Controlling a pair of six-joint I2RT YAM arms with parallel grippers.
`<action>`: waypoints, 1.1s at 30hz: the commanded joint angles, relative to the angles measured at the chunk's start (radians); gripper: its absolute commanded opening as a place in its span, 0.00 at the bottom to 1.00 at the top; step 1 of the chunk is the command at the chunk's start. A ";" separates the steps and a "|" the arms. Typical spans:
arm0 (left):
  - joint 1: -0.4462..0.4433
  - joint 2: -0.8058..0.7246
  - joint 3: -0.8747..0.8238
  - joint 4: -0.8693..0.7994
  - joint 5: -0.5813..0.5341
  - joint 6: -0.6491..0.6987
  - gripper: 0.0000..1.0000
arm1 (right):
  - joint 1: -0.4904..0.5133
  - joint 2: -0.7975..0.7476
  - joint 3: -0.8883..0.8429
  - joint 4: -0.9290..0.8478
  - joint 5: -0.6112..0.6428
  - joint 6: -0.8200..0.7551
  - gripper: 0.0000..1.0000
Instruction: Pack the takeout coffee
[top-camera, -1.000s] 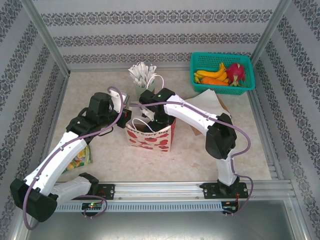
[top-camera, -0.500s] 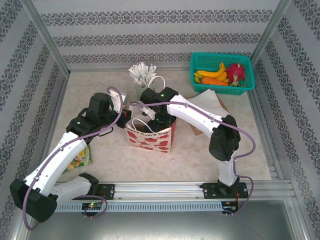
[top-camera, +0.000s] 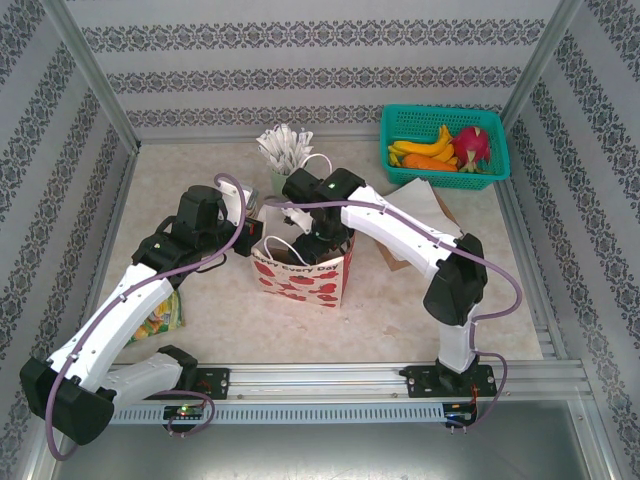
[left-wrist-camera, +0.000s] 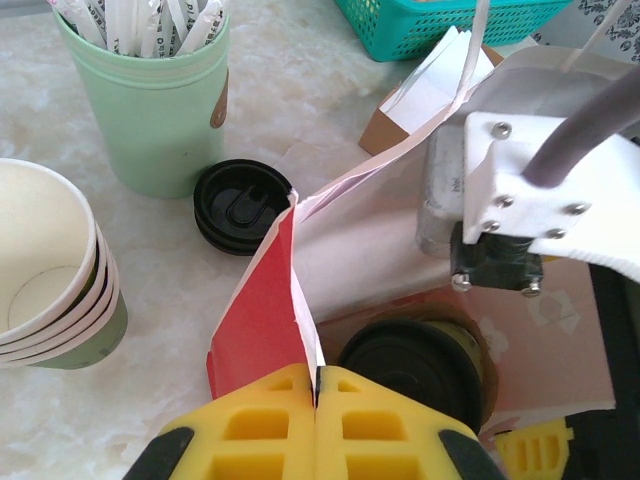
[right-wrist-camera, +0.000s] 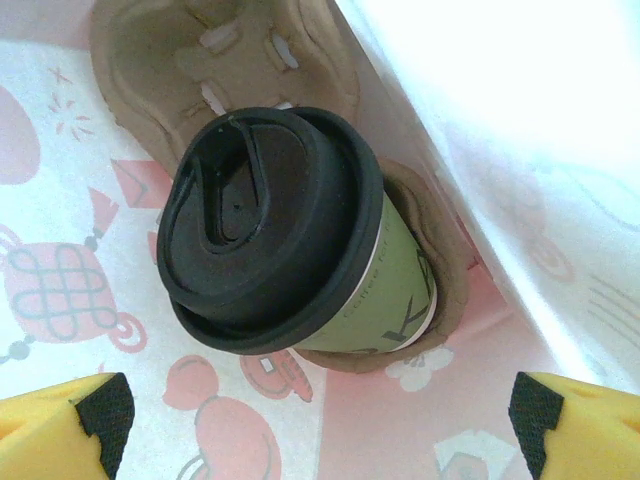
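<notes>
The takeout coffee (right-wrist-camera: 270, 225), a green-and-cream paper cup under a black lid, stands in a brown pulp carrier (right-wrist-camera: 440, 270) on the floor of the red-and-white paper bag (top-camera: 300, 275). Its lid (left-wrist-camera: 410, 365) also shows through the bag's mouth in the left wrist view. My right gripper (right-wrist-camera: 320, 415) hangs open above the cup inside the bag (right-wrist-camera: 80, 280), its yellow fingers wide apart and clear of the cup. My left gripper (left-wrist-camera: 316, 385) is shut on the bag's upper left edge (left-wrist-camera: 262, 300), pinching the paper. In the top view the right gripper (top-camera: 320, 245) reaches down into the bag.
A mint-green cup of wrapped sticks (left-wrist-camera: 150, 110), a stack of cream paper cups (left-wrist-camera: 50, 270) and a loose black lid (left-wrist-camera: 243, 205) stand behind the bag's left. A teal fruit basket (top-camera: 445, 145) sits at the back right, flat papers (top-camera: 425, 205) before it, a snack packet (top-camera: 160, 318) at left.
The right arm's elbow has swung to the right and its wrist has shifted slightly back over the bag. The left arm and the bag have stayed still.
</notes>
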 joint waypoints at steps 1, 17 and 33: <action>-0.011 -0.001 -0.015 -0.037 -0.018 -0.007 0.00 | 0.005 -0.038 0.041 -0.053 0.001 0.017 0.98; -0.011 -0.003 -0.025 -0.030 -0.032 -0.017 0.00 | 0.004 -0.078 0.098 -0.051 0.012 0.025 0.98; -0.011 -0.006 -0.032 -0.020 -0.035 -0.017 0.00 | 0.004 -0.105 0.113 -0.044 0.036 0.023 0.98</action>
